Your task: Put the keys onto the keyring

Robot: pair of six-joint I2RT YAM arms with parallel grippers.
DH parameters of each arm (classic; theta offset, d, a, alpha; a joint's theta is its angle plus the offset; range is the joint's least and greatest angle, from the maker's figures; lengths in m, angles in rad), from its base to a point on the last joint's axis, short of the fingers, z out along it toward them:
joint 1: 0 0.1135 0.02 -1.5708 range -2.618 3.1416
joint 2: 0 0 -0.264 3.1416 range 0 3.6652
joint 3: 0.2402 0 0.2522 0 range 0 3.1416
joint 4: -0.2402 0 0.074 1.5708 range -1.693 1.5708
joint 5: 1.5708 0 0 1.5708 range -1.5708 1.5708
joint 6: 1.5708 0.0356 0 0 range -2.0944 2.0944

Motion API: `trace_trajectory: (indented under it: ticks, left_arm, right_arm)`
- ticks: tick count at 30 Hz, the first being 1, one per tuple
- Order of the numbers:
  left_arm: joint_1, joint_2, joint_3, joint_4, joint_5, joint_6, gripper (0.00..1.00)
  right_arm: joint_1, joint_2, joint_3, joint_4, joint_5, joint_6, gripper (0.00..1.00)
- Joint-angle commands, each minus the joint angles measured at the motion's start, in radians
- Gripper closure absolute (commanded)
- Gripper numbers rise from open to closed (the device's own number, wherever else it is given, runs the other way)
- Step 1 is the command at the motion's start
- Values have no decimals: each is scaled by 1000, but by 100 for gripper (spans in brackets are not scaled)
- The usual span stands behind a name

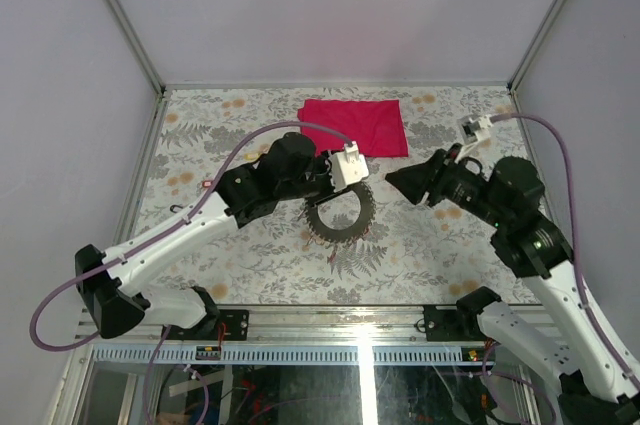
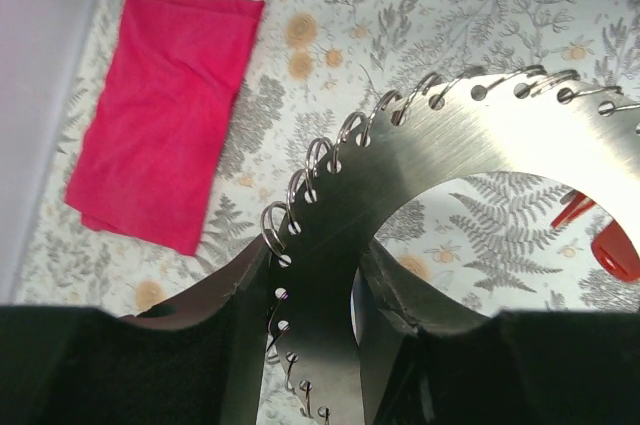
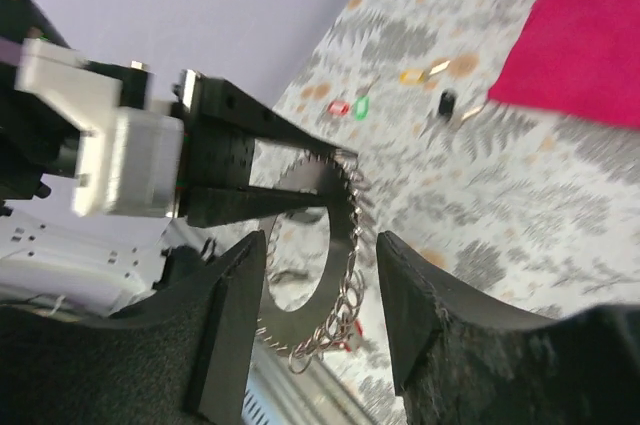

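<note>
With the left arm (image 1: 170, 235) stretched to the middle of the desk (image 1: 250, 265), the left fingers (image 2: 235, 295) clamp the keyring (image 2: 470, 140) by its band; the right fingers (image 3: 235, 315), aimed at it, stand apart, empty.

In the left wrist view the keyring (image 2: 400, 175) runs off the right edge and the bottom, and the left gripper's fingers (image 2: 215, 345) cover part of its lower band. A red tag (image 2: 610, 245), seen through the keyring's centre, is cut by the right edge; what it hangs from cannot be told.

The right wrist view is smeared. The keys (image 3: 361, 105) far off on the surface (image 3: 520, 195) are mere coloured specks, and the red cloth (image 3: 585, 45) is cropped at the right. The right gripper's near finger (image 3: 225, 335) hides the keyring's lower left.

From above, the left gripper (image 1: 322, 195) covers the keyring's top arc.
</note>
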Motion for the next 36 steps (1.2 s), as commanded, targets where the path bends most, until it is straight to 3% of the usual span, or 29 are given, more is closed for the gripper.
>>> trace_trajectory:
  ticks: [1, 8, 14, 22, 28, 30, 36]
  left_arm:
    - [10, 10, 50, -36, 26, -108, 100]
    - [27, 51, 134, -101, 12, -269, 100]
    - [38, 67, 185, -136, -42, -326, 100]
    - [133, 59, 243, -196, -74, -338, 100]
    - [236, 38, 257, -230, -34, -323, 100]
    - [263, 34, 265, -241, -21, -319, 100]
    - [303, 34, 299, -275, -12, -315, 100]
  right_arm:
    - [-3, -128, -45, 106, 161, -152, 46]
    - [-2, -310, -248, 339, 112, -369, 47]
    - [-2, -409, -423, 611, -25, -526, 54]
    - [-2, -326, -411, 661, -144, -546, 52]
    - [16, -266, -408, 710, -174, -528, 55]
    - [59, -236, -407, 725, -155, -540, 57]
    - [416, -118, -412, 775, 94, -741, 59]
